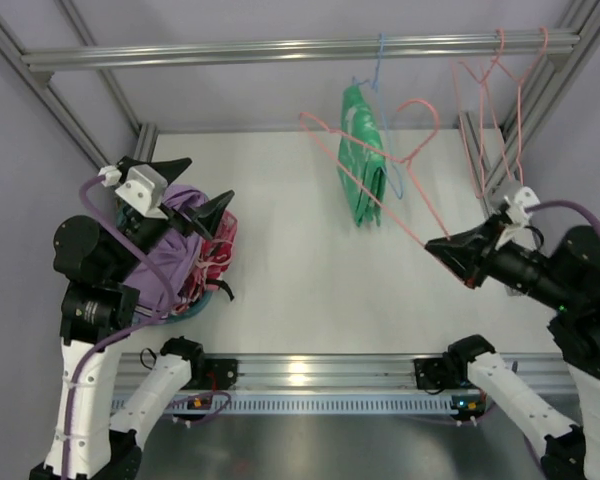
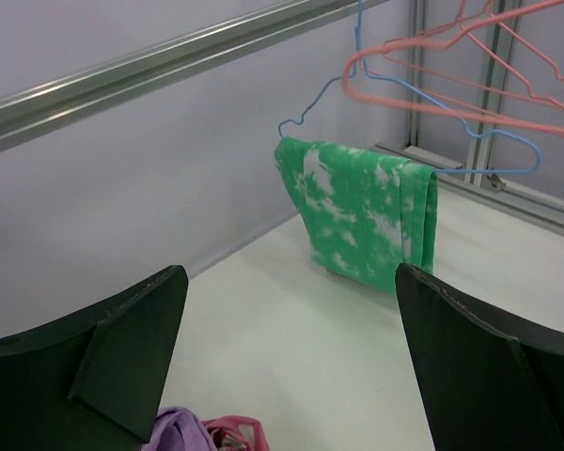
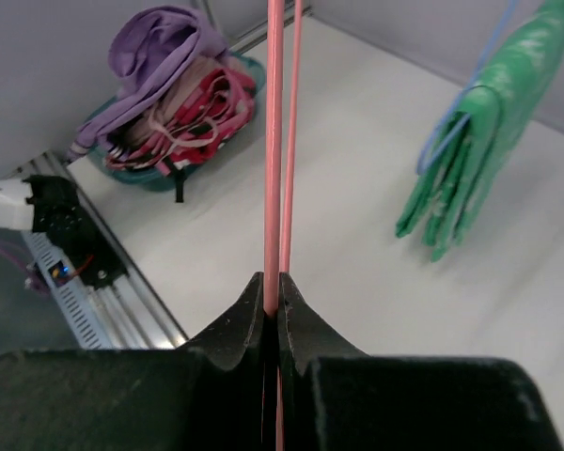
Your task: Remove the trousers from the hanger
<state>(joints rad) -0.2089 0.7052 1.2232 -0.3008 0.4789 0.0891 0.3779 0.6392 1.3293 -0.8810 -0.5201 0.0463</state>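
The lilac trousers [image 1: 165, 265] lie draped over a heap of pink and red clothes in a teal basket [image 1: 195, 305] at the left. They also show in the right wrist view [image 3: 160, 47], and an edge shows in the left wrist view [image 2: 174, 432]. My left gripper [image 1: 195, 190] hovers high above the heap, open and empty [image 2: 291, 310]. My right gripper [image 1: 435, 243] is shut on the wire of the bare salmon-pink hanger [image 1: 418, 102], held up over the table's right side. The wire runs straight out from between the closed jaws [image 3: 274, 141].
A green patterned garment [image 1: 363, 170] hangs on a blue hanger [image 1: 378, 60] from the back rail, close behind the held hanger. More pink hangers [image 1: 500, 90] hang at the rail's right end. Frame posts stand at the corners.
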